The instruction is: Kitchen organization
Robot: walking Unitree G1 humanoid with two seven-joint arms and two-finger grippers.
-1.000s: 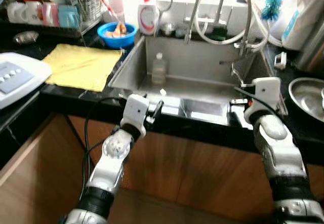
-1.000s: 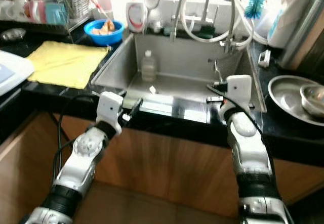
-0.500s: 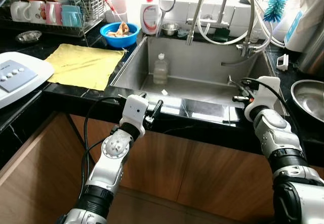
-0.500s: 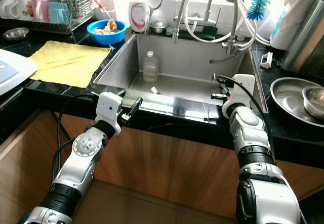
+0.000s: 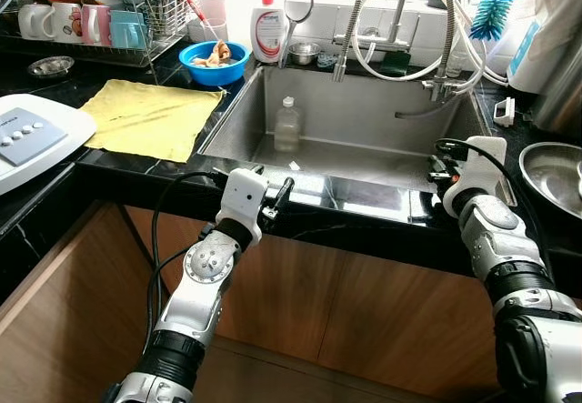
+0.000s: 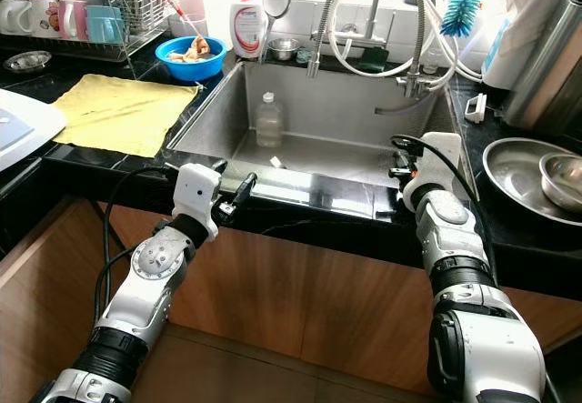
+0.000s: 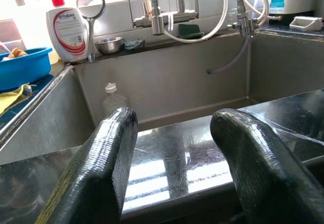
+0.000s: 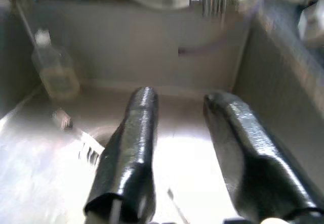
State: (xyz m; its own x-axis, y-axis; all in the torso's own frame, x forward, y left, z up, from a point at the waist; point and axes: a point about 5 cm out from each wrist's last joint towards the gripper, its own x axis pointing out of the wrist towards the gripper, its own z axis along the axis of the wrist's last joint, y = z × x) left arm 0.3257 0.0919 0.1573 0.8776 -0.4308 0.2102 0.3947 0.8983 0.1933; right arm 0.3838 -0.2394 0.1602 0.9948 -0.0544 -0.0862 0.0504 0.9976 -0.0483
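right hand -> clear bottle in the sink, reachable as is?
Probably yes. The right hand is open at the sink's front right edge; the bottle stands upright at the back left, with bare basin between them.

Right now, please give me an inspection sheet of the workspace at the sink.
Surface: black countertop around a steel sink.
Job's things: clear bottle upright in the sink; small white scrap beside it.
Clutter: yellow cloth, blue bowl, soap dispenser, mugs, steel pan.
Hands: left hand open over the sink's front edge; right hand open, over the basin.
Cables: black cable along the left arm; hoses at the faucet.
Surroundings: wooden cabinet fronts.
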